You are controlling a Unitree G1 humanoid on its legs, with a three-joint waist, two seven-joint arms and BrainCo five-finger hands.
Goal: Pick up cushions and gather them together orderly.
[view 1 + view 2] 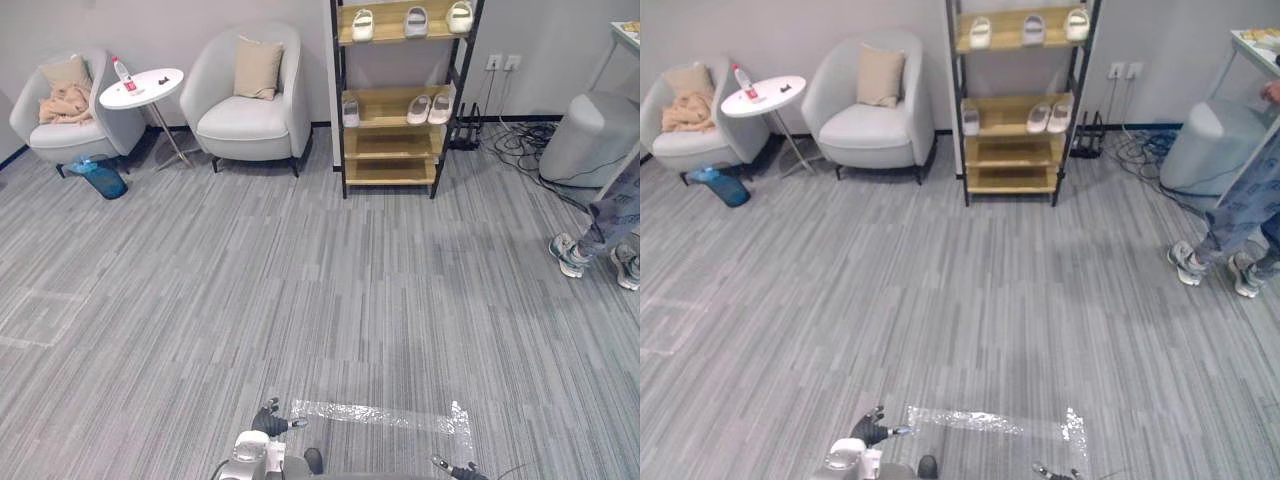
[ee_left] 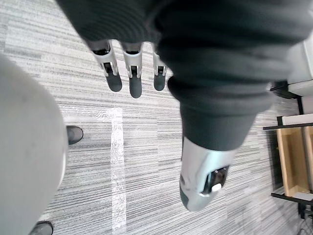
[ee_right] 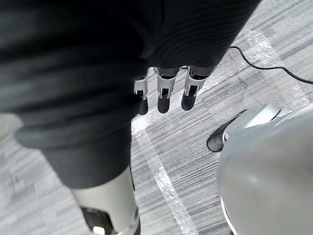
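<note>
Far left, at the back: left chair (image 1: 45, 145), with the left cushion (image 1: 66, 72) upright against its backrest and a crumpled beige cloth (image 1: 66, 104) heaped on the seat just below. On the floor (image 1: 250, 300) before that chair, a blue bin (image 1: 98, 178). Next, a round white table (image 1: 150, 90) bearing a bottle (image 1: 123, 73) and a small dark item (image 1: 162, 77), too small to tell. Then the right chair (image 1: 245, 125), with the right cushion (image 1: 258, 68) leaning upright on its backrest, well apart from the left cushion, the table between the two. Right of that, a rack (image 1: 392, 145) with pale shoes (image 1: 416, 21) in a row on the top shelf and more on the shelf below. Beyond the rack, sockets (image 1: 503, 62), tangled cables (image 1: 520, 145), a grey drum (image 1: 590, 135), and a person's legs (image 1: 612, 218) in light trainers (image 1: 568, 254) at the right edge.

Along the near edge, low over the floor: left hand (image 2: 133, 68), fingers straight and side by side, thumb apart, well away from both cushions. Then a strip of clear tape (image 1: 380, 414) stuck to the floor. Then the right hand (image 3: 164, 95), likewise relaxed, fingers straight in a row, thumb off to one side, far from both cushions.
</note>
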